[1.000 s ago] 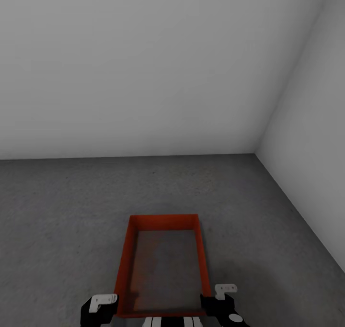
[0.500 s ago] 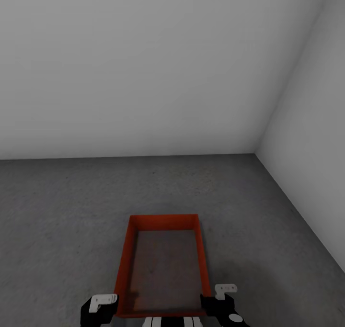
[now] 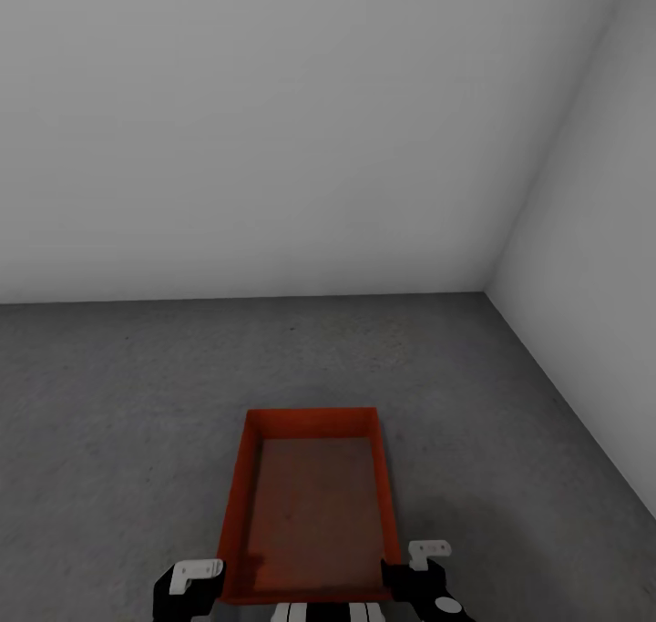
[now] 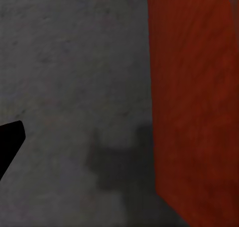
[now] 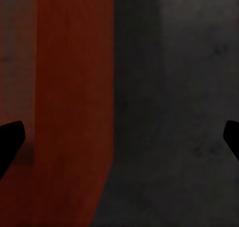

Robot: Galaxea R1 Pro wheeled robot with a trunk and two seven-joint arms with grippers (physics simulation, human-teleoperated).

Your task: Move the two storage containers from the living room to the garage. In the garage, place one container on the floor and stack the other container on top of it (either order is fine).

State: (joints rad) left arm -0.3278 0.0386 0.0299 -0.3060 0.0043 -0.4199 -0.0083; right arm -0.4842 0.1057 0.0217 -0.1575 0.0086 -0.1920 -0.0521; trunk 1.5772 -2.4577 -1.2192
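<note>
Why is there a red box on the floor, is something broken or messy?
Nothing looks broken or spilled. One orange-red storage container sits flat and upright on the grey concrete floor, empty, near the corner of the pale walls. The left end effector and right end effector flank its near end, one on each side.

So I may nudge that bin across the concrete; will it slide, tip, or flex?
The bin sits flat and low on the floor, so tipping seems unlikely. The concrete looks rough, so it may scrape and drag more than glide. Its walls look thin and it is empty, so it is probably light, and a wall might bow under a push.
</note>
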